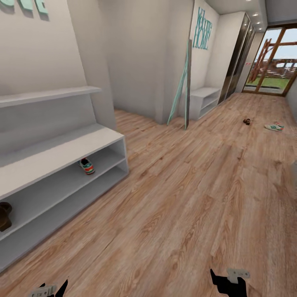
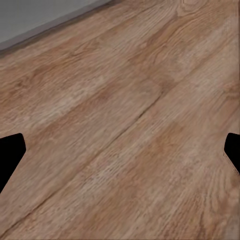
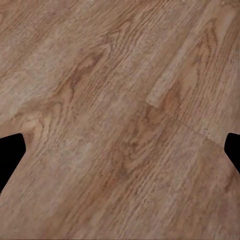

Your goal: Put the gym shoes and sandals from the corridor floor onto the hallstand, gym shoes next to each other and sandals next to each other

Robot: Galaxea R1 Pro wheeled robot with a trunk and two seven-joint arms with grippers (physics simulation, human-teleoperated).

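Rack: the hallstand (image 1: 62, 156) sits at the left; one gym shoe (image 1: 87, 166) is on its upper open shelf, one sandal (image 1: 5, 215) further along the same shelf.
Floor: a second gym shoe (image 1: 274, 126) and a dark sandal (image 1: 247, 121) lie far down the corridor floor (image 1: 185, 198), near each other, well apart from the rack.
Shoe axis: the shelved sneaker lies front to back, one end facing out; the far one lies crosswise, toe unclear.
Left gripper (image 2: 120, 155): spread wide, nothing between the fingers, hanging low over bare planks.
Right gripper (image 3: 120, 155): spread too, empty.
Judgement: both carried low and free, likely ready for the next fetch down the corridor.
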